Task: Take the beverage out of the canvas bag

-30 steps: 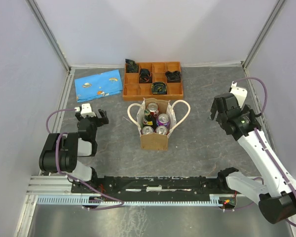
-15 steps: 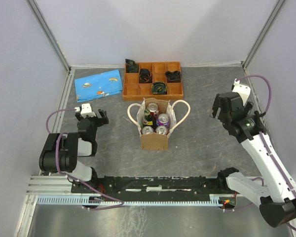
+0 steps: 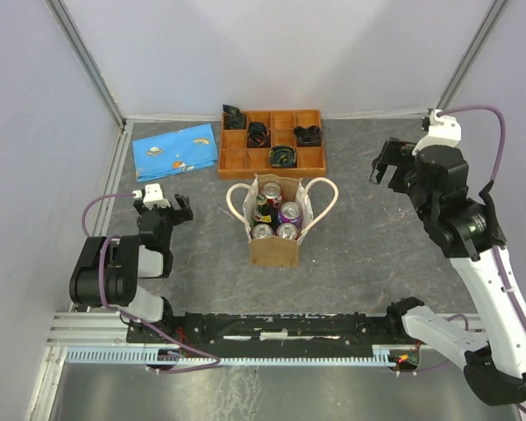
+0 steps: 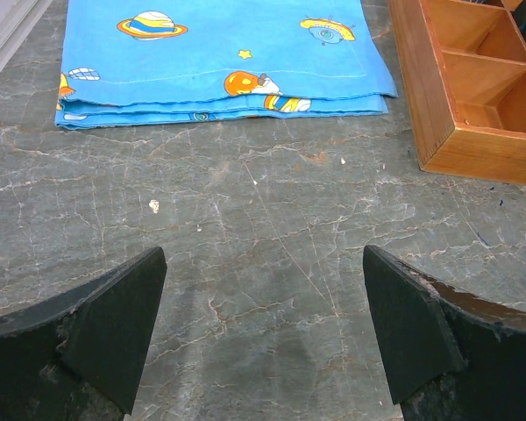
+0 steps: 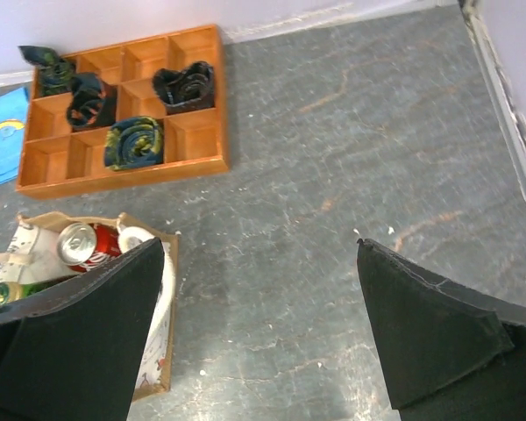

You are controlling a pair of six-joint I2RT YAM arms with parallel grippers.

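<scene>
The tan canvas bag (image 3: pixel 274 246) stands upright at mid-table, its two cream rope handles looped out to either side. Several beverage cans (image 3: pixel 277 219) stand inside, among them a red one (image 5: pixel 81 243) and a purple one (image 3: pixel 290 211). The bag's open top shows at the lower left of the right wrist view (image 5: pixel 153 329). My right gripper (image 3: pixel 384 164) is open and empty, raised high to the right of the bag. My left gripper (image 3: pixel 164 206) is open and empty, low over the table left of the bag.
An orange-brown wooden compartment tray (image 3: pixel 311 160) with dark rolled items stands behind the bag; it also shows in the right wrist view (image 5: pixel 197 132). A folded blue printed cloth (image 3: pixel 174 150) lies at the back left. Grey walls close in the table.
My right arm has risen and swung toward the back of the table, its gripper still open. The left arm and the bag have not moved.
</scene>
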